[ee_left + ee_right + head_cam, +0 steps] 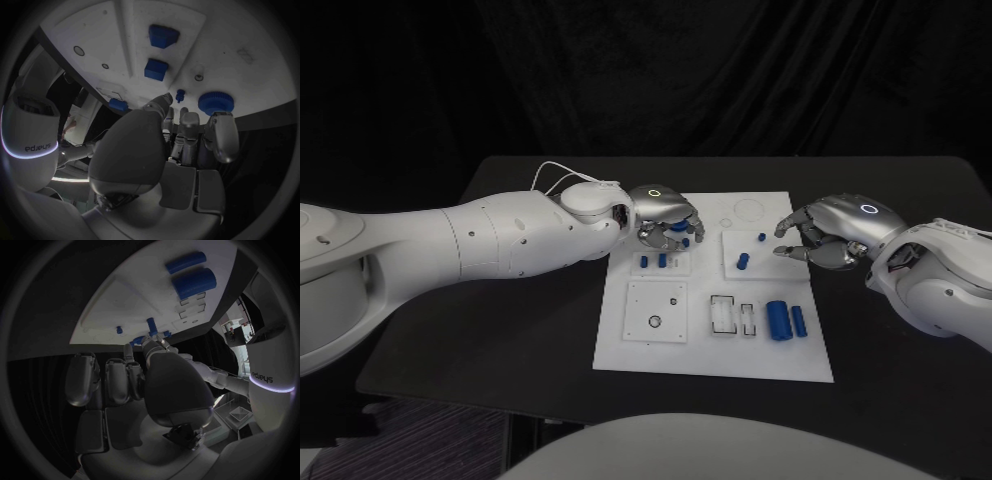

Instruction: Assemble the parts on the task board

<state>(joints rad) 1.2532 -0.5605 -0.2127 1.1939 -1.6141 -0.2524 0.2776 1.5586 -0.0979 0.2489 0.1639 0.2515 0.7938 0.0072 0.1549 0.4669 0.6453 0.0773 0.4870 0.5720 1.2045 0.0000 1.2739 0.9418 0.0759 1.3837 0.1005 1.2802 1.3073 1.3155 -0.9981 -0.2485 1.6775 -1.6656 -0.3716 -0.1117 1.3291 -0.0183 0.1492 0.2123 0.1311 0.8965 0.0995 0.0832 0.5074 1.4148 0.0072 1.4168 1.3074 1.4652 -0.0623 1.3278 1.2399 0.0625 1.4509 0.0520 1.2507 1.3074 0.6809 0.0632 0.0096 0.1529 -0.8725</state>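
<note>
Flat white plastic task board lying mid-worktop on the black surface. Small blue plastic parts spread across it: two short cylinders lying side by side near the right edge, little pegs standing upper left, a knurled blue round knob close under the left hand's fingers. Left hand poised over the upper left of the board, fingers curled downward; holding anything or not, cannot tell. Right hand hovering beside the board's right edge, fingers bent, apart, empty. Likely light, rigid, smooth pieces, prone to rolling or slipping; best pinched across the sides, mid-length for the cylinders.
</note>
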